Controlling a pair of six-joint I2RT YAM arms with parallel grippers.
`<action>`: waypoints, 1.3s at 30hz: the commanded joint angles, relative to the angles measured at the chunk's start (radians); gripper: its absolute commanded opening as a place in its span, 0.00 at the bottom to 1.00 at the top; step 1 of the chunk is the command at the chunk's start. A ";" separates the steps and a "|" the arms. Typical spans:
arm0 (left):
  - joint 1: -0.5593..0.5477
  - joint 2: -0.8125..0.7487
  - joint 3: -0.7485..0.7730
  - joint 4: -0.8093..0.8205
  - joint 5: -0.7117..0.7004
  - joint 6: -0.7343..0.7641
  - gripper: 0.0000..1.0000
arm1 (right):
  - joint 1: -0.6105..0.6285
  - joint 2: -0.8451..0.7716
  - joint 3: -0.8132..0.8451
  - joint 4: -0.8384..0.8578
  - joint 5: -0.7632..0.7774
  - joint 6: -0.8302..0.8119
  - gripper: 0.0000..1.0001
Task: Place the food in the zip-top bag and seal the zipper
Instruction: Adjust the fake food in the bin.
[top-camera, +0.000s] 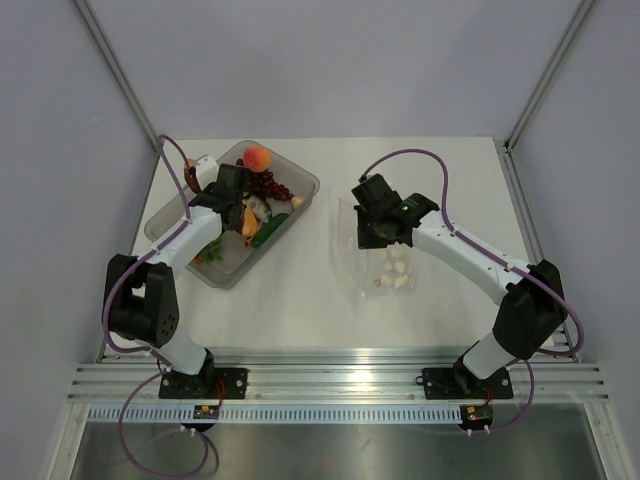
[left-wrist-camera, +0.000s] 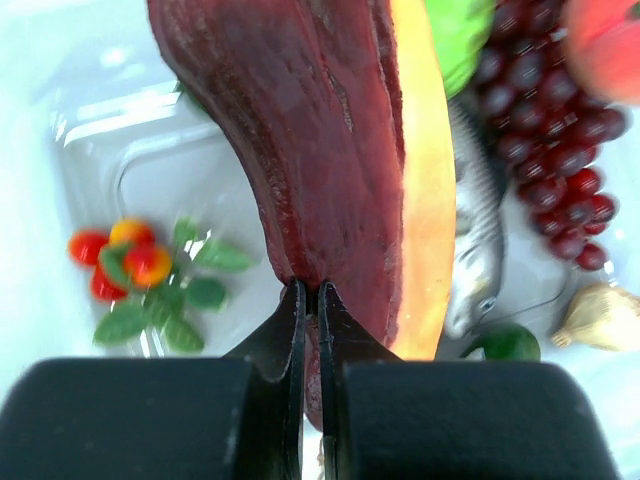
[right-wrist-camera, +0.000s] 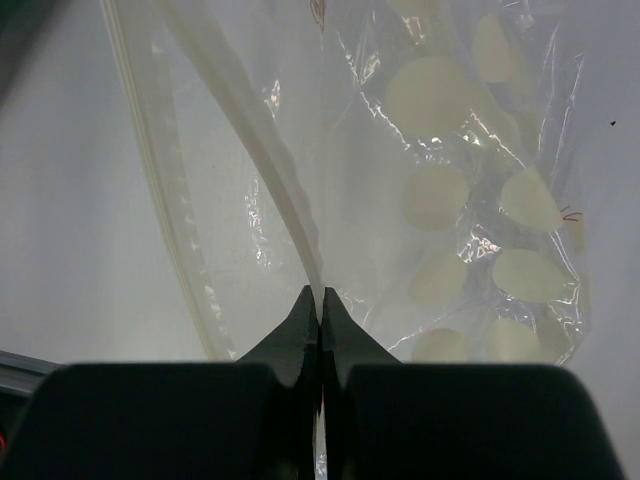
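The right fingers (right-wrist-camera: 300, 335) are pressed together, pinching the thin clear press-seal zipper strip (right-wrist-camera: 272, 170) at the mouth of the clear floppy zip-top bag dotted with pale round spots (right-wrist-camera: 470, 190). A second ribbed strip runs to the left of the pinched one and apart from it. From above, the bag sits on the right half of the white desk (top-camera: 300, 300), its spotted part on the near side of the right fingers, well apart from the tray.

The left fingers (left-wrist-camera: 288, 335) are closed on the near edge of a long dark-red piece of food, held over the clear grey rectangular tray (top-camera: 160, 228) on the left half of the desk. Under the piece, the tray holds a sprig of small red and orange tomatoes with green leaves (left-wrist-camera: 130, 265) to the left. To the right lie a silver-grey toy fish (left-wrist-camera: 475, 260), a long green cucumber (left-wrist-camera: 510, 343), a pale garlic bulb (left-wrist-camera: 605, 315) and a bunch of dark-red grapes (left-wrist-camera: 560, 150). An orange-pink peach (top-camera: 257, 158) sits at the tray's far end
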 joint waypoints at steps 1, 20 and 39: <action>0.031 0.065 0.079 0.150 0.008 0.124 0.00 | -0.001 -0.005 0.010 0.013 -0.025 -0.015 0.00; 0.157 0.188 0.227 0.095 0.236 0.143 0.83 | -0.001 -0.004 0.017 -0.010 -0.056 -0.050 0.00; 0.393 0.224 0.262 0.247 0.833 0.098 0.89 | -0.001 -0.021 0.000 0.011 -0.074 -0.041 0.00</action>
